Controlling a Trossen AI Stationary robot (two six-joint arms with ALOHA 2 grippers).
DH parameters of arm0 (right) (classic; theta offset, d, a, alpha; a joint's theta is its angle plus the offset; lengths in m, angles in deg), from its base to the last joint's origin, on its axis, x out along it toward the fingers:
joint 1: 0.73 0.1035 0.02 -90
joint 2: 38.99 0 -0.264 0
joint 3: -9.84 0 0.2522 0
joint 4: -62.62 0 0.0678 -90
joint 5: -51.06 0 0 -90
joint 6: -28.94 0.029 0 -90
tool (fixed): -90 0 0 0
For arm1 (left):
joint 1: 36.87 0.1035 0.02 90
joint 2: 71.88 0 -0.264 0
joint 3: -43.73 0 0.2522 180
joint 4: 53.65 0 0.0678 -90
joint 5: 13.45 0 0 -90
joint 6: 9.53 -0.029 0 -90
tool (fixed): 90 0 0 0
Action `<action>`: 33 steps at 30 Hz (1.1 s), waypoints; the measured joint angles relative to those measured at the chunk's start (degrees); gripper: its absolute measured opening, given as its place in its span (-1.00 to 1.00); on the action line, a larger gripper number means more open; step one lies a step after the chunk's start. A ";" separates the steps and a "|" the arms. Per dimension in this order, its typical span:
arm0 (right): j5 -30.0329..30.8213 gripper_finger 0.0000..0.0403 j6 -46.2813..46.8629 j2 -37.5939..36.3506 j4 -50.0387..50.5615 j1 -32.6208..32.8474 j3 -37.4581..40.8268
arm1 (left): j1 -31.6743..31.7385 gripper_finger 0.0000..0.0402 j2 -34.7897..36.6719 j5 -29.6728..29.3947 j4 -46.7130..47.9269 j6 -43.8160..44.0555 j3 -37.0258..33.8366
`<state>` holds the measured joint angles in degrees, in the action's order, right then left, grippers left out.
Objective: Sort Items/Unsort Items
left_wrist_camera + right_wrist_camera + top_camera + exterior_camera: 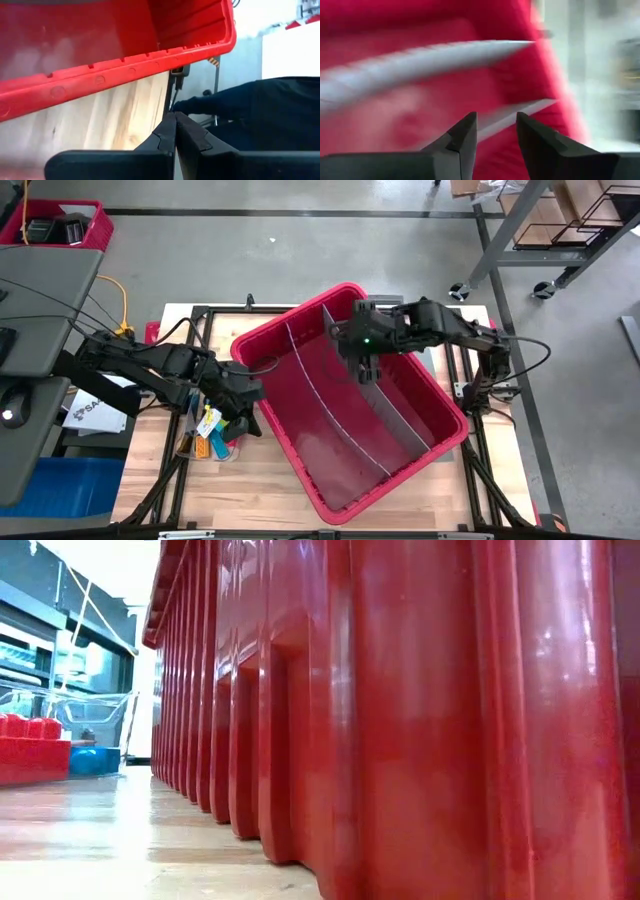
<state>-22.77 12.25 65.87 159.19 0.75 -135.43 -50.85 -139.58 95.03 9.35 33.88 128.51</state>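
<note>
My left gripper (243,423) is hovering fully closed on nothing, well above the table beside the items (205,430), a small pile whose direction I cannot tell. My right gripper (362,370) is hanging part-open, empty, over the red bin (400,470), its grey dividers (310,385) separating bare compartments.

A large red bin (400,442) with grey dividers (330,398) sits askew on the wooden table (250,490).

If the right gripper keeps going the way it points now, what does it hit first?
Probably the bin floor or a grey divider. The right gripper, fingers apart and empty, points down into the bin with a divider just ahead; depth is unclear, so I cannot say which comes first.
</note>
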 joint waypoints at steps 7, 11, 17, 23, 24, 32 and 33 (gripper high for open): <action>-14.69 -0.36 30.15 -0.16 0.32 -0.91 0.95 | -0.31 -1.00 -0.02 -0.70 -5.54 0.76 0.00; -28.38 -0.37 45.63 0.16 5.45 -3.19 5.62 | -0.31 -1.00 -0.02 -0.55 -8.03 2.89 0.00; -42.26 -0.47 49.61 -3.43 7.63 -1.18 18.82 | -0.40 -1.00 -0.02 3.26 -8.66 3.00 0.00; -27.74 -0.70 31.18 -5.18 -1.83 -1.45 26.93 | -0.70 -1.00 -0.02 3.48 -8.99 3.05 -0.02; -24.60 -0.73 27.42 -5.69 -2.63 -1.36 26.91 | -0.98 -1.00 -0.02 3.48 -9.21 3.04 -0.02; 3.18 -0.86 -9.48 -6.20 -3.63 -0.46 21.33 | -2.38 -1.00 -0.02 3.30 -9.51 3.00 -0.02; 6.01 -0.86 -15.25 -6.20 -4.41 -0.37 21.33 | -2.38 -1.00 -0.02 3.28 -9.62 3.00 -0.02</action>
<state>-16.77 -3.00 59.66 154.78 0.38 -114.09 -53.23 -139.60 98.31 -0.28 36.88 128.49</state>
